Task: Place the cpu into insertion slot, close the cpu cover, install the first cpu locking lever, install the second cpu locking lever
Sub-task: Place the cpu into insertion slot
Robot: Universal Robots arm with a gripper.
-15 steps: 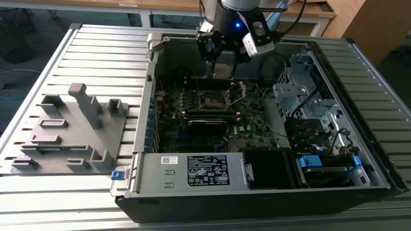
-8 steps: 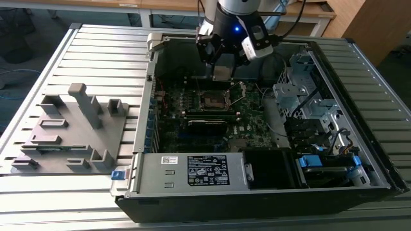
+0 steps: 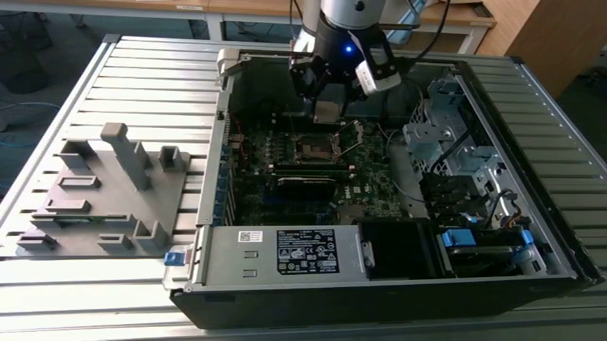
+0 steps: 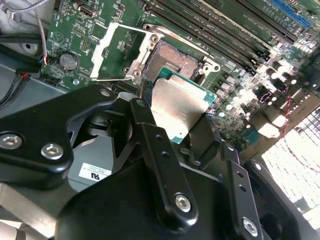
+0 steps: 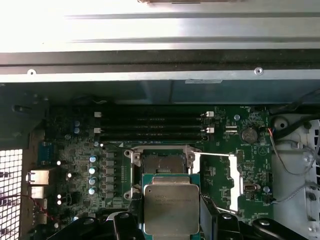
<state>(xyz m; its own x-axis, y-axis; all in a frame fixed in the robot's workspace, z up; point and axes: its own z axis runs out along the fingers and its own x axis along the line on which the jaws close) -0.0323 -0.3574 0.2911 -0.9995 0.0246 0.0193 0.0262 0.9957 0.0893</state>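
The gripper (image 4: 176, 104) is clamped on the cpu (image 5: 171, 210), which hangs over the slot (image 5: 162, 163), seemingly clear of it, with the cover (image 5: 233, 183) swung open beside.

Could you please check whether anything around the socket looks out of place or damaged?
Nothing stands out. The cpu is clamped in the gripper near the insertion slot, which is bare, and the cpu cover lies swung open beside it. I see no bent or stray parts.

Slatted alu table (image 3: 142, 78) w/ wooden desks (image 3: 246, 7) behind, grey floor (image 3: 71, 39), bright light.
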